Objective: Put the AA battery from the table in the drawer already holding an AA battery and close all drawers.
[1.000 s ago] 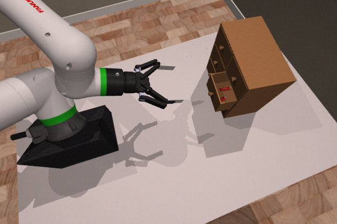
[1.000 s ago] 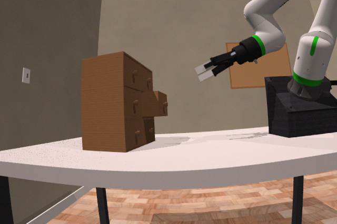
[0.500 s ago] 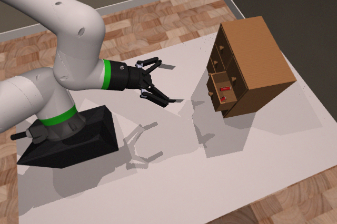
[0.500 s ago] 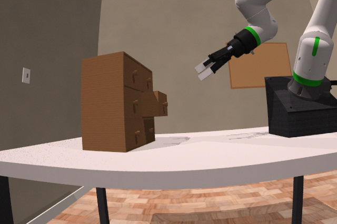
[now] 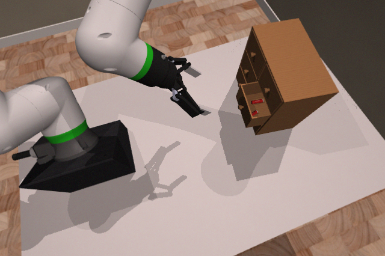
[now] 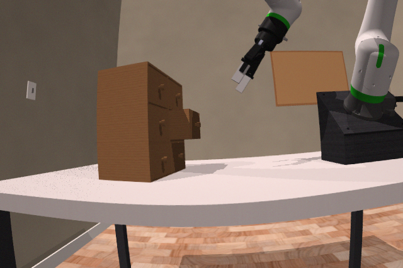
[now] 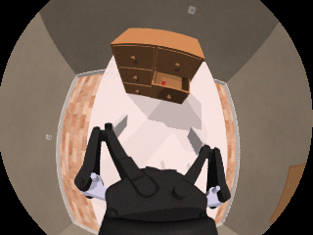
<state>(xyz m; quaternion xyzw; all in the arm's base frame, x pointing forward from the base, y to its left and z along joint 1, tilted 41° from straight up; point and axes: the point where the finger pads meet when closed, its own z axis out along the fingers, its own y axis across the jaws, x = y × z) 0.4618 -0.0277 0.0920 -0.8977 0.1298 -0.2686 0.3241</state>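
The small wooden chest [image 5: 286,73] stands upright at the far right of the white table. Its middle-row drawer [image 5: 256,104] is pulled partly out, and two red AA batteries [image 5: 257,101] [image 5: 254,112] lie inside it. The other drawers look pushed in. My gripper [image 5: 196,92] is open and empty. It hangs in the air left of the chest, well above the table, with its fingers tilted down toward the open drawer. The exterior view shows the gripper [image 6: 241,82] higher than the open drawer [image 6: 187,123] and apart from it. The wrist view shows the chest [image 7: 158,72] ahead. I see no battery lying on the table.
My black base block [image 5: 80,160] sits at the table's left. The table's front edge curves close in front of the chest [image 6: 140,122]. A brown board [image 6: 309,76] hangs on the far wall.
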